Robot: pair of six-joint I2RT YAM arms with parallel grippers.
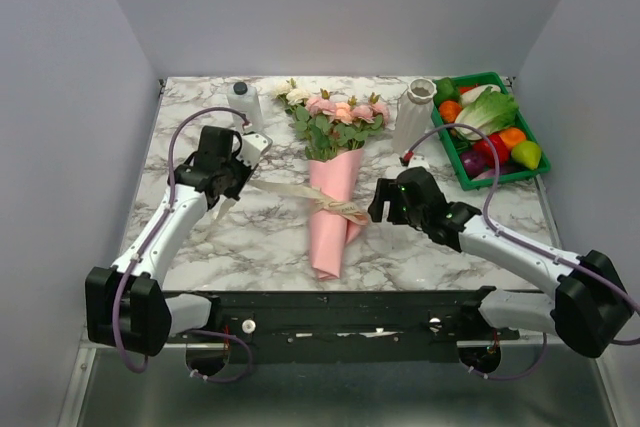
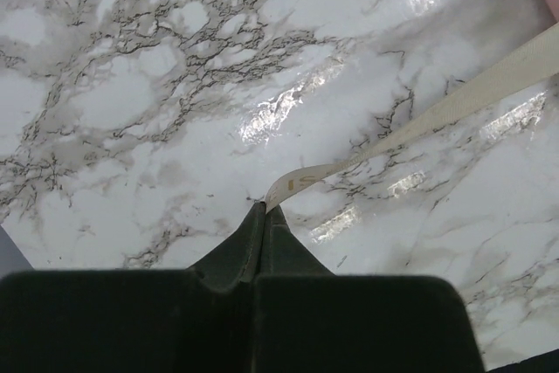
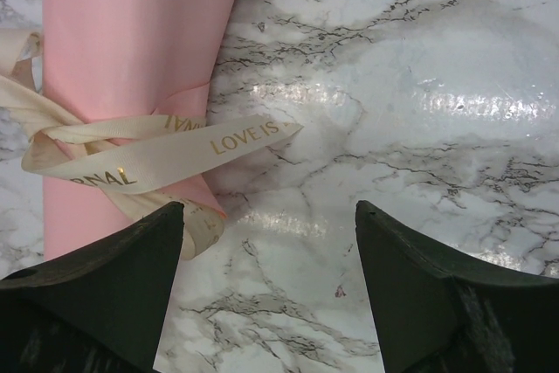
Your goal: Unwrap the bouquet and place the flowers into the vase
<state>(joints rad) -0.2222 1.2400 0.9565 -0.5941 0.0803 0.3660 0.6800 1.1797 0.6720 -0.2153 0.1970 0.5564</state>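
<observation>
Bouquet (image 1: 335, 197), overhead view: lies flat on the marble-patterned surface (image 1: 200, 247) just left of the vase (image 1: 413, 117), blooms level with the vase, cone tip pointing away from it toward the arm bases. Flowers (image 1: 340, 117): pink, peach and cream heads with small green leaves. They are likely light and springy, and best gripped by the stems once the wrap is off. Vase: white, ribbed, tall and slim, so probably easy to tip. Ribbon (image 1: 300, 192): a cream band running from the cone away from the vase to the left end effector (image 1: 240, 185). Right end effector (image 1: 377, 209): between vase and cone, holding nothing.

Left wrist view: left end effector (image 2: 265, 209) is fully closed, pinching the ribbon (image 2: 454, 107) partway along. The ribbon is a thin, flat, limp weave and is likely to slip.

Right wrist view: right end effector (image 3: 269, 209) is spread wide and empty above the surface, beside the paper cone (image 3: 131, 32). The paper is matte pale pink, smooth, and probably creases easily. The ribbon (image 3: 175, 150), with gold lettering, is knotted around the cone.
</observation>
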